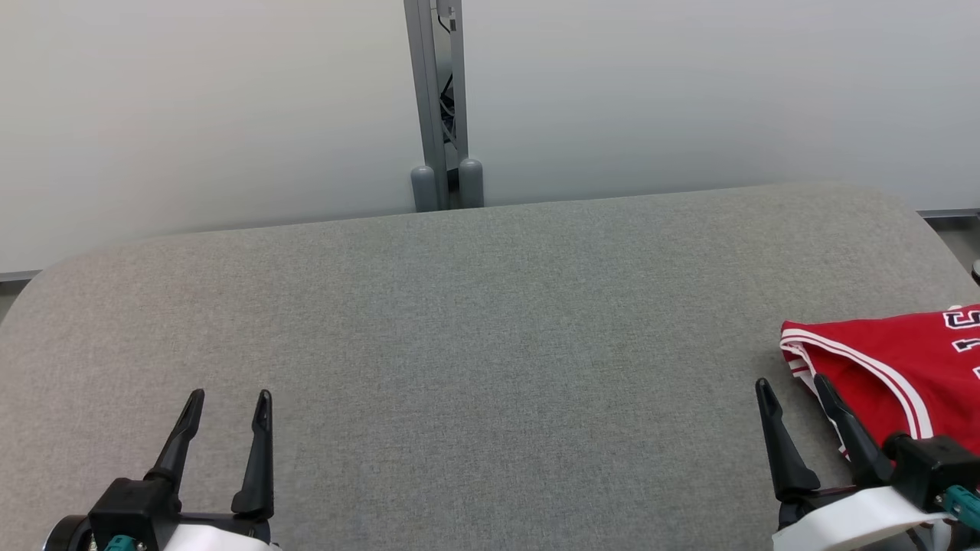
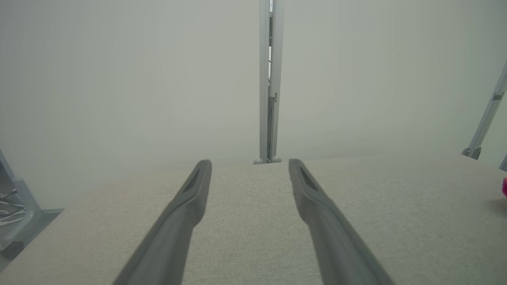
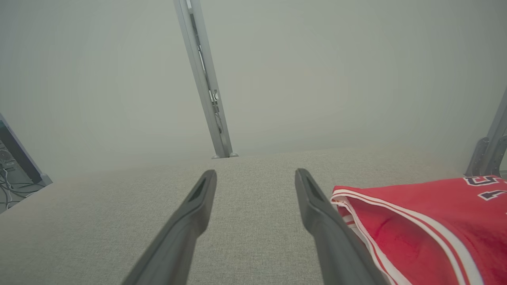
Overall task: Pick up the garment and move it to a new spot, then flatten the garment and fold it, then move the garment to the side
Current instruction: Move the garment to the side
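Note:
The garment is a red jersey with white trim and dark lettering, lying folded at the right edge of the grey table. In the right wrist view the garment lies just right of my right finger. My right gripper stands open at the lower right, its right finger over the garment's left edge and nothing between the fingers. Low on the left, my left gripper is open and empty above bare table, far from the garment. A sliver of the garment shows at the right border of the left wrist view.
A pale partition wall with a grey metal post runs behind the table. The table's rounded corners fall off at the far left and far right. Cables lie on the floor at the left.

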Tool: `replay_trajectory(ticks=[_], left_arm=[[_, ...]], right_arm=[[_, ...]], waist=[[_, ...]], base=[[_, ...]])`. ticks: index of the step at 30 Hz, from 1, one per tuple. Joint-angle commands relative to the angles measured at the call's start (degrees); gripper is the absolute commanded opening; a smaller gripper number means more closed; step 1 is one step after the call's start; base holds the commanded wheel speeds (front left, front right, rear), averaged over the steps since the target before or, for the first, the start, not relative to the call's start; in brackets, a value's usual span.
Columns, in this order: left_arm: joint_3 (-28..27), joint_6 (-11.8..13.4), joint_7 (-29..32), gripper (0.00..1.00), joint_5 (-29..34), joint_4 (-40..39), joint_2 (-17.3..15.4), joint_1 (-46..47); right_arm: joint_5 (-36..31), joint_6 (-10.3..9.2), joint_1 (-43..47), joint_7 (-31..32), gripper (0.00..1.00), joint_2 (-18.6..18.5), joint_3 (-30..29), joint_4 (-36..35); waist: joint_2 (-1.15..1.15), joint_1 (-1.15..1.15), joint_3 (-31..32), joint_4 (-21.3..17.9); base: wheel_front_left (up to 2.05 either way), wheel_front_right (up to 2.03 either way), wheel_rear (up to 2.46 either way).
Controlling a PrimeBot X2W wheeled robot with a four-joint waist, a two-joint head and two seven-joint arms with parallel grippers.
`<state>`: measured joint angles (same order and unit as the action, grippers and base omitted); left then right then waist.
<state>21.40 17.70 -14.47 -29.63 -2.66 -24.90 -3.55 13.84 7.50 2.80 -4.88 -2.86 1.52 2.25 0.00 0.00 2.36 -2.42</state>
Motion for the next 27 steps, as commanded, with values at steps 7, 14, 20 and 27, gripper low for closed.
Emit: replay_trajectory(ticks=[7, 14, 20, 27], left_arm=[[-2.3, -0.9, -0.5, 1.00, -1.1, 1.1, 1.5, 0.9], [-3.7, -1.4, -0.7, 1.00, 0.1, 2.4, 2.4, 1.6], [-3.0, -1.0, -0.6, 1.00, 3.5, 4.6, 1.8, 2.4], [-3.1, -1.4, -0.7, 1.00, 3.8, 6.1, 1.8, 3.0]], right_arm=[[0.9, -0.02, 1.1, -0.1, 1.00, -0.2, -1.2, 0.0], [0.2, -0.02, 1.1, 0.1, 1.00, -0.2, -1.7, 0.0], [-0.5, -0.02, 1.2, 0.7, 1.00, -0.2, -2.6, 0.6], [-0.1, -0.02, 1.0, 0.7, 1.00, -0.2, -2.5, 1.0]], waist=[[0.00, 0.00, 0.4, 0.9], [0.00, 0.00, 0.3, 1.3], [0.00, 0.00, 0.4, 1.6], [0.00, 0.00, 0.5, 1.5]], base=[[0.00, 0.00, 0.00], [0.00, 0.00, 0.00], [0.00, 0.00, 0.00], [0.00, 0.00, 0.00]])
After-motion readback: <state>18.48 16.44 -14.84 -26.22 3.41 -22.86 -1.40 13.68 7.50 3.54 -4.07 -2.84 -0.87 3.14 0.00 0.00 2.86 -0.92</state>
